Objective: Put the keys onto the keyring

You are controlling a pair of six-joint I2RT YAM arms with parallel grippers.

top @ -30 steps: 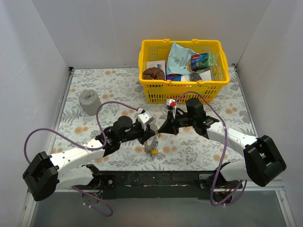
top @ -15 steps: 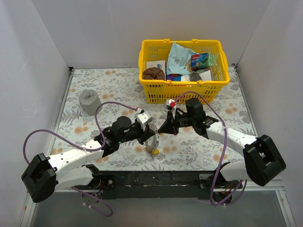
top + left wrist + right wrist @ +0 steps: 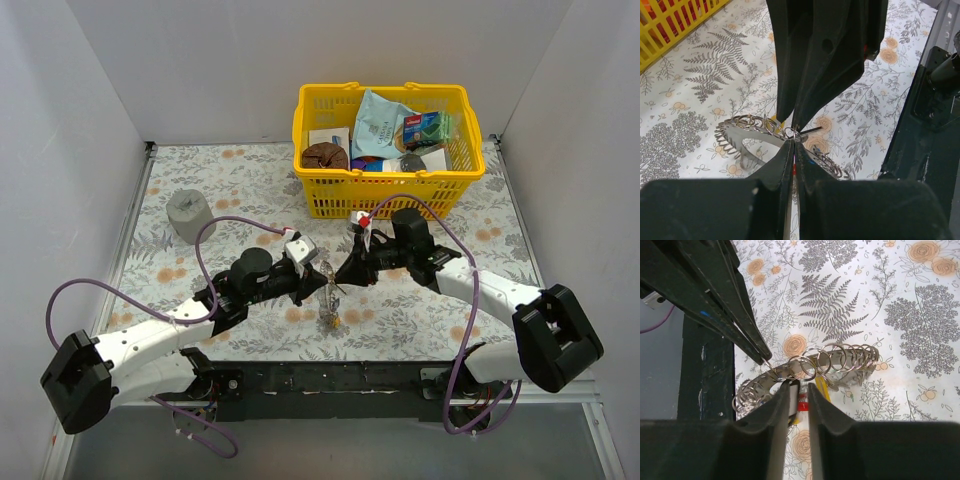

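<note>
The keyring [image 3: 328, 286] is a shiny silver band threaded with several small split rings. It hangs upright between both grippers, above the floral mat. My left gripper [image 3: 317, 277] is shut, pinching one small split ring at its tips [image 3: 792, 142]. My right gripper [image 3: 343, 272] is opening at the band's edge [image 3: 800, 388]. The band curves across the right wrist view [image 3: 840, 362] and the left wrist view [image 3: 740, 131]. A yellow key [image 3: 821, 388] and a red tag [image 3: 802, 405] hang below the ring. The keys also show in the top view [image 3: 329, 318].
A yellow basket [image 3: 330, 205] full of packets stands at the back right. A grey cup-shaped object [image 3: 188, 216] sits at the left on the mat. The black base rail [image 3: 330, 378] runs along the near edge. White walls close in both sides.
The left gripper has lifted a little. The keyring has turned from lying tilted to hanging edge-on, with the keys dangling below. The right arm has hardly moved.
</note>
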